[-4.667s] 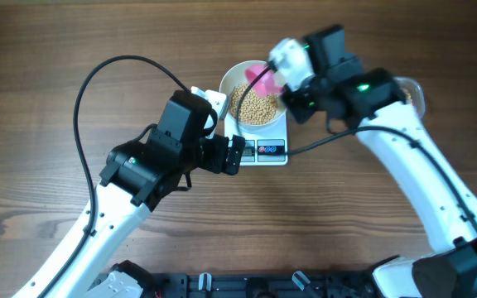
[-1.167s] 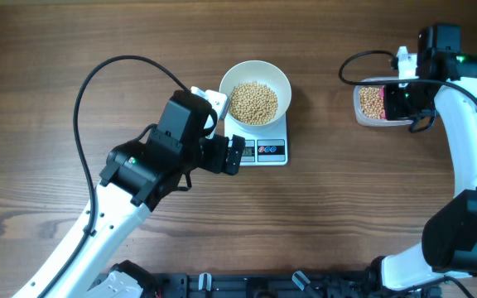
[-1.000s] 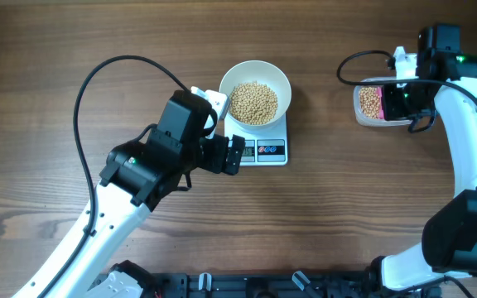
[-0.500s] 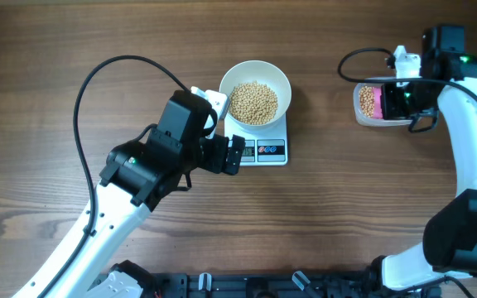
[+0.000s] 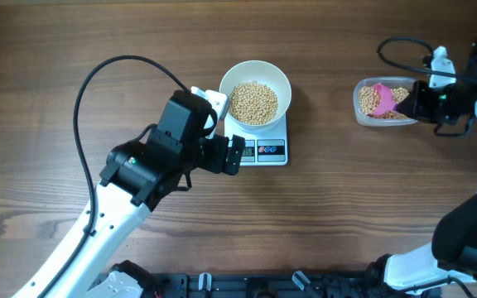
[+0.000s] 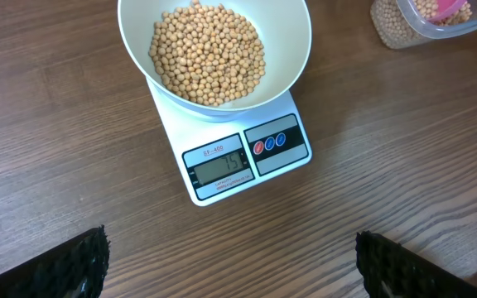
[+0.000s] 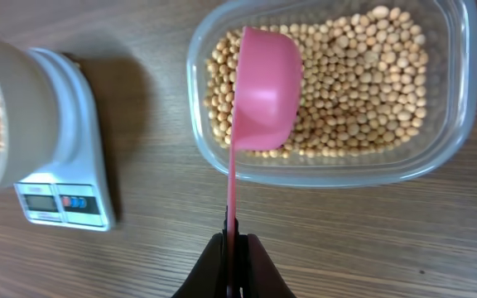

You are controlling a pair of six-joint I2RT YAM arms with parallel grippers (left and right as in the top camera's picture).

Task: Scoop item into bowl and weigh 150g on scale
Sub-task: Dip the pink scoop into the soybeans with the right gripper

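- Left wrist: left end effector (image 6: 238, 277) is spread wide with nothing in it. Only its two dark fingertips (image 6: 77, 269) show, clipped at the bottom corners.
- The bowl (image 6: 295, 62) sits on the scale (image 6: 284, 149) and hides most of the platform. The bowl's far rim is cut by the top edge.
- The beans (image 6: 209, 54) are heaped in the bottom of the bowl.
- The display (image 6: 216, 165) shows digits, but they are too small to read reliably.
- The clear tub (image 6: 387, 29) and a sliver of the pink scoop (image 6: 450, 8) are clipped at top right, on the wood surface (image 6: 387, 182).
- Right wrist: right end effector (image 7: 234, 269) is clamped tight on the scoop's thin handle. Only the finger ends show, at the bottom edge.
- The scoop's cup is inside the tub, over the beans, at the end nearer the scale. Can't tell whether it touches them or carries any.
- The tub holds a layer of beans.
- The scale and bowl are blurred at the left, and the bowl is cut by the frame.
- Overhead: this is the only view with both arms.
- The bowl on the scale is mid-surface, just beside the left end effector. The tub is well apart, on the right.
- The right arm runs off the right edge, and its jaws are too small to judge here.
- The left fingers are mostly hidden by their own wrist.
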